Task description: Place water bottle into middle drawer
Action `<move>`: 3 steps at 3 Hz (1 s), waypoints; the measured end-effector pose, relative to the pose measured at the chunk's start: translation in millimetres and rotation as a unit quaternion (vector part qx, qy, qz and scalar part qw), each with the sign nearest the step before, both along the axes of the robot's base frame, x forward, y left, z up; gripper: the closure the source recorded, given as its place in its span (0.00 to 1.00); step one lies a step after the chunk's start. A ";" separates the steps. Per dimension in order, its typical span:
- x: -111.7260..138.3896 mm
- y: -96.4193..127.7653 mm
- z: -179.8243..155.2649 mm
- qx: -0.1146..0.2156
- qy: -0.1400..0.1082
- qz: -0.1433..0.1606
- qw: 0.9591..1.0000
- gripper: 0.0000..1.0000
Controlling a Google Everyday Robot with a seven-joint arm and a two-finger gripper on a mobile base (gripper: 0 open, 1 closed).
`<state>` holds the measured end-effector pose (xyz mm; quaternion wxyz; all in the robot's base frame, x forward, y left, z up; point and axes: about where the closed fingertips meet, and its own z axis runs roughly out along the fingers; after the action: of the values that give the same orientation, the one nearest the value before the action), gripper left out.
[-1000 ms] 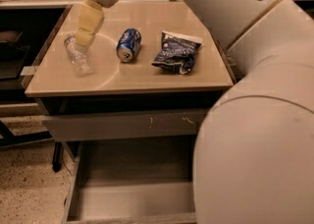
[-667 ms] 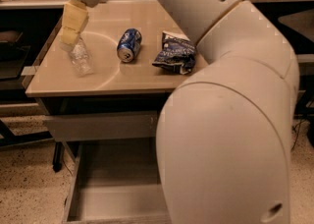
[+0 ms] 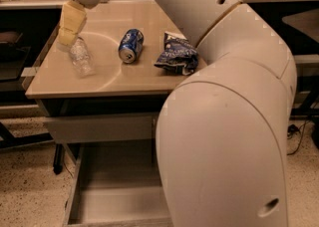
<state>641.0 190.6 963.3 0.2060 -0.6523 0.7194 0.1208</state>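
The clear ribbed water bottle (image 3: pixel 80 57) lies on its side at the left of the beige tabletop (image 3: pixel 107 79). My gripper (image 3: pixel 69 32), with pale yellow fingers, hangs right above the bottle's far end, at the table's left part. My big white arm (image 3: pixel 224 96) fills the right half of the view. Below the table a drawer (image 3: pixel 112 198) stands pulled open, with a pale grey floor and low side walls, partly hidden by my arm.
A blue soda can (image 3: pixel 130 45) lies on its side mid-table. A dark blue crumpled snack bag (image 3: pixel 175 55) lies to its right. A shut grey drawer front (image 3: pixel 99 127) sits under the tabletop. A counter with small items runs behind.
My gripper has shifted left and slightly toward the bottle's far end. My arm has swung further into view on the right. The bottle, can and bag have not moved.
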 end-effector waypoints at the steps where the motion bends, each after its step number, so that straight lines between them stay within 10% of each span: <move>1: 25.1 6.2 -16.4 0.023 0.022 -0.029 0.999 0.00; 3: 71.7 6.9 -59.2 0.045 0.075 -0.110 0.990 0.00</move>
<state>712.7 197.5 904.1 0.1927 -0.5481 0.7941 0.1783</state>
